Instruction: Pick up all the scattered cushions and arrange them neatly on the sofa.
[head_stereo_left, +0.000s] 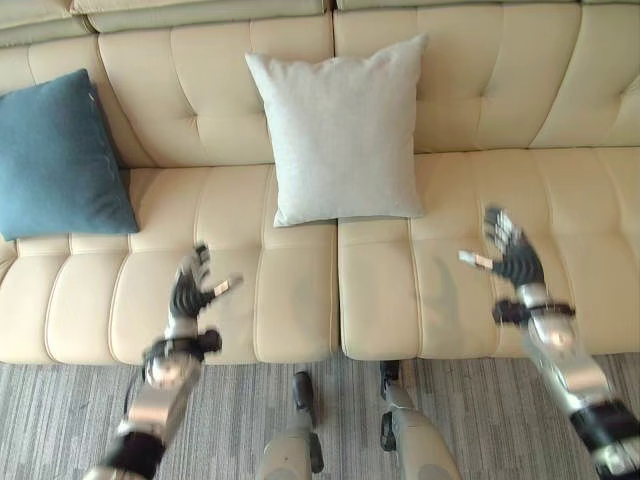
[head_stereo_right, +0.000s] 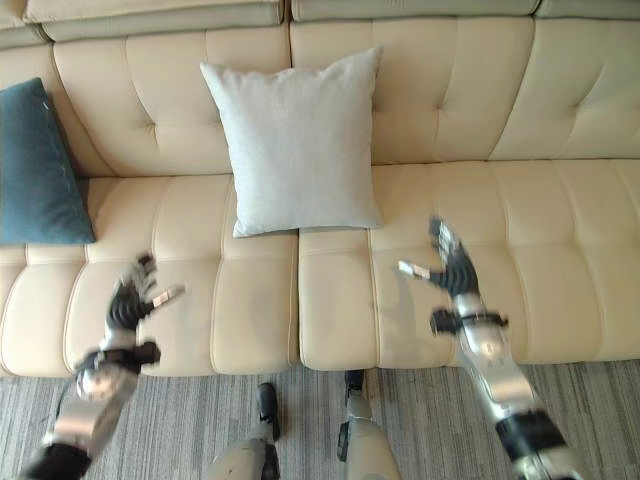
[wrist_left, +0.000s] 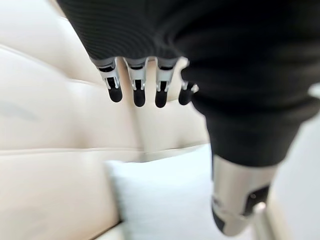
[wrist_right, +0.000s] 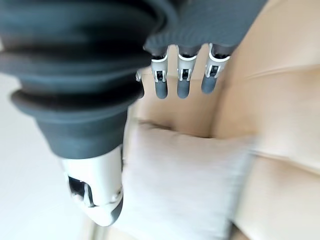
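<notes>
Cushions sit on the cream tufted leather sofa (head_stereo_left: 480, 110). One square pale grey fabric cushion (head_stereo_left: 338, 130) leans upright on the backrest in the middle. One square dark blue fabric cushion (head_stereo_left: 58, 155) leans further to the left. The left hand (head_stereo_left: 190, 285) and the right hand (head_stereo_left: 510, 255) hover over the seat, one on each side of the grey cushion. Both hold nothing, with fingers straight and spread. I think these cushions are soft, light and squashy, so grabbing the two side edges should work best.
</notes>
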